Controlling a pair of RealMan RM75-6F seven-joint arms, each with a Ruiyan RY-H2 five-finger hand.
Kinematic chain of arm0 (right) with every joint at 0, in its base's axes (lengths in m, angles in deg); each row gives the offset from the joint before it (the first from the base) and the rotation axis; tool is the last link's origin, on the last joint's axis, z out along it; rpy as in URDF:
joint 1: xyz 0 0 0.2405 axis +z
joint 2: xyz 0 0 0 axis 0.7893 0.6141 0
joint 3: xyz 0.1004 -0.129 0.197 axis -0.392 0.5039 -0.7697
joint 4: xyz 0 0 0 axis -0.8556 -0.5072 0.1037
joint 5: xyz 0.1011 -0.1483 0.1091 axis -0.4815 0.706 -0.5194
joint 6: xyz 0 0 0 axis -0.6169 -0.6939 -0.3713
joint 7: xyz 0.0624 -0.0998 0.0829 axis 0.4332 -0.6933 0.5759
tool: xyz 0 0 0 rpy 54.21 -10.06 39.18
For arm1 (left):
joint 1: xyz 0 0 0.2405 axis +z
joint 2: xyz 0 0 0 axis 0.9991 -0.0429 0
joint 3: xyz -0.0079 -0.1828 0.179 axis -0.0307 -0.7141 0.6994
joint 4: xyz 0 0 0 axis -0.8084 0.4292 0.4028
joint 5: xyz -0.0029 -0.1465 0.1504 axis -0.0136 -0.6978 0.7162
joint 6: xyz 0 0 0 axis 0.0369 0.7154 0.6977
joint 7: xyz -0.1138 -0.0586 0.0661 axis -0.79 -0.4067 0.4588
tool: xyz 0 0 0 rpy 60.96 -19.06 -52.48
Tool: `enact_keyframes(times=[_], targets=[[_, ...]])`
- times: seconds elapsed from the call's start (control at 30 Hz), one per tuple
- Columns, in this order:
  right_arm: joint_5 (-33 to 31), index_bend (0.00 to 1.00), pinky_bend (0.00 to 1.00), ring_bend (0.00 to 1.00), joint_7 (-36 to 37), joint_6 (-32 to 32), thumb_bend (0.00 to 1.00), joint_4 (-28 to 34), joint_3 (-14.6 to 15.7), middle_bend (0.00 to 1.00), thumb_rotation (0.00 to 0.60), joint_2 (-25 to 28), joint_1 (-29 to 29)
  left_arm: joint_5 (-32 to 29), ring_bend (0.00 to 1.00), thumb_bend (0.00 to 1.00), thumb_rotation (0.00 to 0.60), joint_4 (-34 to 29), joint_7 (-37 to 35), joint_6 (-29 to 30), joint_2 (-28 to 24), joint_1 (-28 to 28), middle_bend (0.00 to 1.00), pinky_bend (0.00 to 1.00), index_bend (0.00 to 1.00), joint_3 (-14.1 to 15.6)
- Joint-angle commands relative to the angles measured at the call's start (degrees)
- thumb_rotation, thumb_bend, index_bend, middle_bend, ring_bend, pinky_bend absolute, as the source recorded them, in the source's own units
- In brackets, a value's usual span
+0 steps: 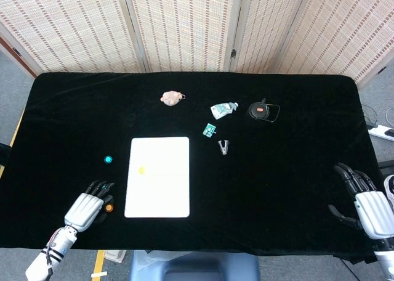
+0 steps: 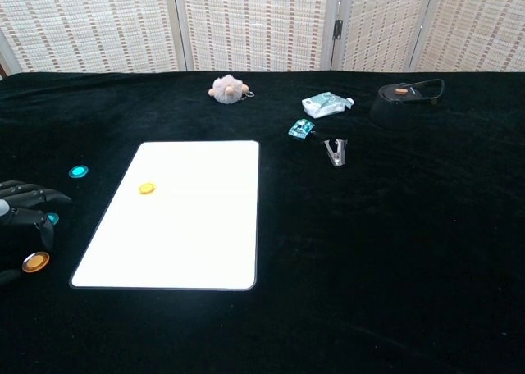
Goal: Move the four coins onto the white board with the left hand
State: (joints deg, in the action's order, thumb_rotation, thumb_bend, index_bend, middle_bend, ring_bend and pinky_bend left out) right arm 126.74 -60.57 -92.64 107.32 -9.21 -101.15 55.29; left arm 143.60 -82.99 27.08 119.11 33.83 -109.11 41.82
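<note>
**Left hand low beside the orange coin**

The left hand (image 1: 86,206) hovers at the table's near left edge, fingers spread, empty, fingertips by the orange coin (image 2: 34,262). One yellow coin (image 2: 147,189) lies on the white board (image 2: 197,243); two teal coins (image 2: 78,171) sit off it. The right hand (image 1: 369,208) rests open, holding nothing.

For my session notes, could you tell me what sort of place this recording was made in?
Most likely a lab or studio set up for robot teleoperation trials: a table draped in black cloth, woven folding screens closing off the back, and small test items laid out, such as a white board and coloured coins.
</note>
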Motion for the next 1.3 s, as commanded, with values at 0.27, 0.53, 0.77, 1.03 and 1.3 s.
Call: enact_keyframes(times=[0.27,0.53,0.77,1.03,1.3], targets=[[0.0,0.01,0.13,0.17,0.1,-0.2,0.3,-0.1,0.0,0.1,0.6,0.1,-0.1,-0.8,0.01,0.43,0.6,1.6,-0.5,-1.5,1.2,0.3,0.11,0.0,0.4,-0.8],[-0.2,0.01,0.13,0.17,0.1,-0.2,0.3,-0.1,0.0,0.1,0.6,0.0,-0.1,-0.8,0.01,0.43,0.6,3.3,-1.6,-2.1,2.4,0.5,0.1,0.0,0.42,-1.4],[-0.2,0.01,0.13,0.17,0.1,-0.3,0.3,-0.1,0.0,0.1,0.6,0.1,-0.1,-0.5,0.02,0.43,0.6,4.6,-2.3,-1.8,3.3,0.9,0.11,0.0,0.44,-1.7],[-0.2,0.01,0.13,0.17,0.0,-0.3,0.3,0.0,0.0,0.1,0.6,0.1,-0.1,0.1,0.04,0.43,0.6,6.0,-4.1,-1.8,4.0,1.1,0.11,0.0,0.49,-1.8],[-0.2,0.01,0.13,0.17,-0.3,-0.3,0.3,0.2,-0.1,0.1,0.6,0.2,-0.1,1.0,0.04,0.45,0.6,4.8,-5.1,-1.0,2.8,0.2,0.11,0.0,0.5,-3.1]])
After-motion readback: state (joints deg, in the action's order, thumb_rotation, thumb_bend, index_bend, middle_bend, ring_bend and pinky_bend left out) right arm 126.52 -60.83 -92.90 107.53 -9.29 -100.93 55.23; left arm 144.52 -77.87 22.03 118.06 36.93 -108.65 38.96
